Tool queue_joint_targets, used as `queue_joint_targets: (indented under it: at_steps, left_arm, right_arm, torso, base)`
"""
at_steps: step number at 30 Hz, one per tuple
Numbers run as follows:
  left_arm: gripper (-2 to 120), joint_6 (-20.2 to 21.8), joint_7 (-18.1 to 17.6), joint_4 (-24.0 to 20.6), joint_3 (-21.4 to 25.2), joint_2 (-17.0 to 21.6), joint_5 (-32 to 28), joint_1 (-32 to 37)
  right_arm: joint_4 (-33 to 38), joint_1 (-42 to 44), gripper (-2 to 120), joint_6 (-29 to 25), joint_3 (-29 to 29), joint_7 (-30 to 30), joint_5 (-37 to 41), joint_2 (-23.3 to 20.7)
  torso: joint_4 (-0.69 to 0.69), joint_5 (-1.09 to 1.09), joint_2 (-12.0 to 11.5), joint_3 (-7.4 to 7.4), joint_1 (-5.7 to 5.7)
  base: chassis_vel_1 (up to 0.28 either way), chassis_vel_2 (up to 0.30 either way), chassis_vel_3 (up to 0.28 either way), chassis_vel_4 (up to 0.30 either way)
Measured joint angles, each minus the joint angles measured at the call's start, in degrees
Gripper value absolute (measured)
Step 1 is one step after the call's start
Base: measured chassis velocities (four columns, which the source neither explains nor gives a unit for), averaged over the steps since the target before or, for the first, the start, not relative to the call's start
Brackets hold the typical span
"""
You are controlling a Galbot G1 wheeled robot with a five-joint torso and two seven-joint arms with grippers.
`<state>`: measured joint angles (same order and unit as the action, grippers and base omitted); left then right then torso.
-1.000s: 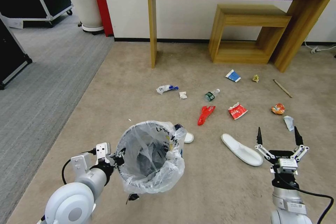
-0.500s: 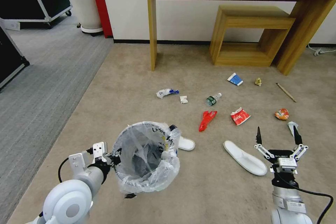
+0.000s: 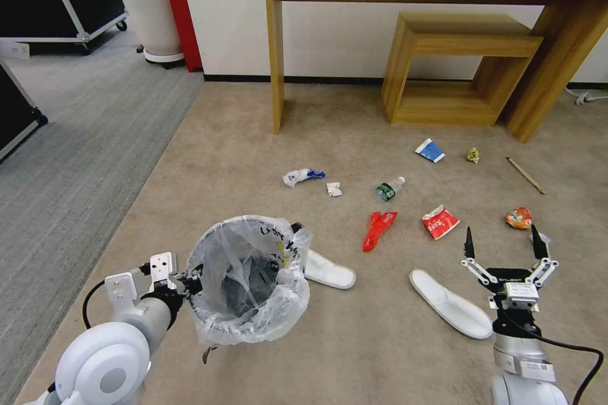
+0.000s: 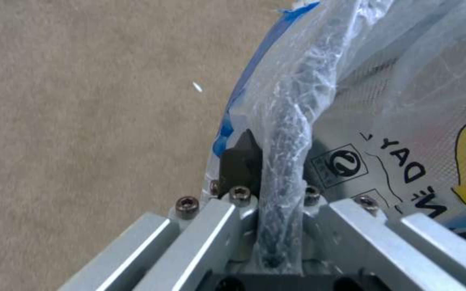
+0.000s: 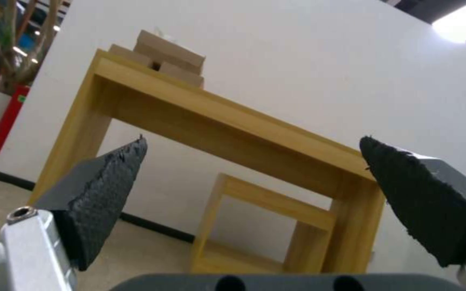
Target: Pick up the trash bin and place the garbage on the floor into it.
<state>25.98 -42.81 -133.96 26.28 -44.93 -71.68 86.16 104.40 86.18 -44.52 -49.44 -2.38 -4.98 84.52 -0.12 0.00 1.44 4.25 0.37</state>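
Fingers of left gripper (image 3: 190,278) pinch trash bin (image 3: 247,278) rim; right gripper (image 3: 503,242) spread above beige floor (image 3: 221,158).

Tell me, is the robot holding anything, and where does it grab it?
Left claw pinches the trash bin by its bag-covered rim. Right claw is open, holding nothing.

Bright, even indoor light; ceiling lamp (image 5: 462,22) glares; soft shadows; wide-angle bending at edges

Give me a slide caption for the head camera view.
Left gripper clamps the trash bin rim; open right gripper hovers over garbage on the floor.
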Motion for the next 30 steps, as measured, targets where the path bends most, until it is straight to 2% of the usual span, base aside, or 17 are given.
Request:
queue_joint_targets:
  at_steps: [11,24,26,30]
  left_arm:
    - [0,-0.06,-0.68,-0.6,0.87,-0.27,0.05,0.77]
    - [0,1.58,-3.58,-1.74,2.96,0.59,-3.82,2.54]
    - [0,3.02,-5.53,-2.16,3.44,1.28,-5.31,3.42]
    - [0,3.22,-6.36,-2.58,3.54,1.68,-6.24,3.81]
  right_arm:
    - [-0.33,-0.44,100,0.23,0.56,-0.68,0.28,-0.49]
    - [-0.47,-0.34,100,0.05,1.05,-1.13,0.46,-1.16]
    - [-0.43,-0.13,100,-0.54,1.15,-1.43,0.85,-1.67]
    - [-0.4,-0.23,100,-1.05,1.1,-1.71,0.79,-2.09]
  torso:
    - [0.0,0.0,0.0,0.0,0.0]
    - [0.0,0.0,0.0,0.0,-0.01]
    - [0.0,0.01,0.01,0.0,-0.01]
    - [0.0,0.0,0.01,0.01,0.0]
  base:
    - [-0.104,0.111,0.101,-0.12]
    - [-0.113,0.115,0.114,-0.114]
    - [-0.113,0.117,0.109,-0.123]
    - [-0.094,0.098,0.108,-0.099]
